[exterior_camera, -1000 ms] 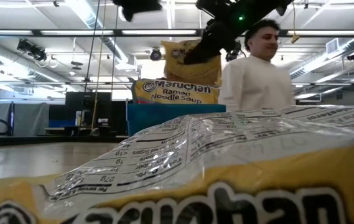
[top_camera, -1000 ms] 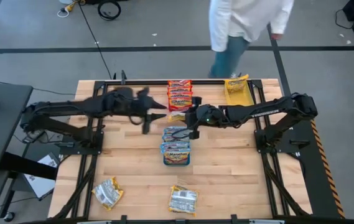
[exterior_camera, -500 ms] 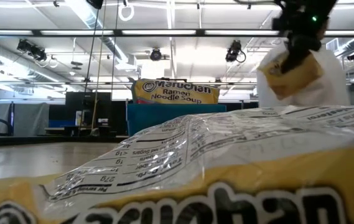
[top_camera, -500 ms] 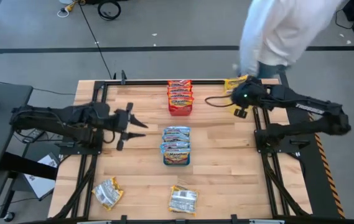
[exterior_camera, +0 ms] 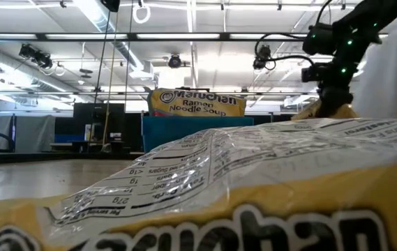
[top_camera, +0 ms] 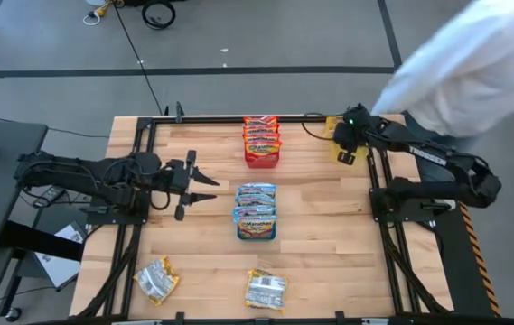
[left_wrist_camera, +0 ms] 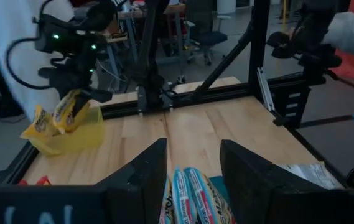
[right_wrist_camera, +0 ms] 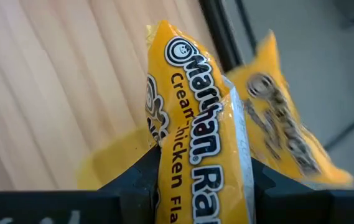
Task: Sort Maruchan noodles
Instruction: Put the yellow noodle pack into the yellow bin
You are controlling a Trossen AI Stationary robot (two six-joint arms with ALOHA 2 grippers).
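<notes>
My right gripper (top_camera: 345, 155) is at the far right corner, shut on a yellow Maruchan noodle packet (right_wrist_camera: 198, 118) over the yellow tray (left_wrist_camera: 80, 140), which holds another yellow packet (right_wrist_camera: 285, 127). Red packets stand in a red tray (top_camera: 261, 161) at the far middle. Blue packets fill a blue tray (top_camera: 255, 236) at the centre. Two loose packets lie flat near the front edge (top_camera: 157, 280) (top_camera: 266, 291). My left gripper (top_camera: 204, 185) hovers open, left of the blue tray. My right gripper pinches the yellow packet's flat faces (right_wrist_camera: 195, 177) between its two fingers (right_wrist_camera: 138, 182). The fingers slant down from above. The packet sticks out past the fingertips and hangs tilted (left_wrist_camera: 71, 111), its lower end down in the yellow tray. I cannot tell whether it touches the tray.
A person in a white coat (top_camera: 473, 68) leans over the table's far right corner, close to my right arm. One loose packet (exterior_camera: 240, 188) fills the low view's foreground. Bare wood lies between the trays and along the table's left and right sides.
My right gripper has carried the yellow packet from the table's middle toward the far right corner, tipping downward over the yellow tray. My left gripper has drawn back toward the table's left edge. The person has moved right and leaned in over the corner.
</notes>
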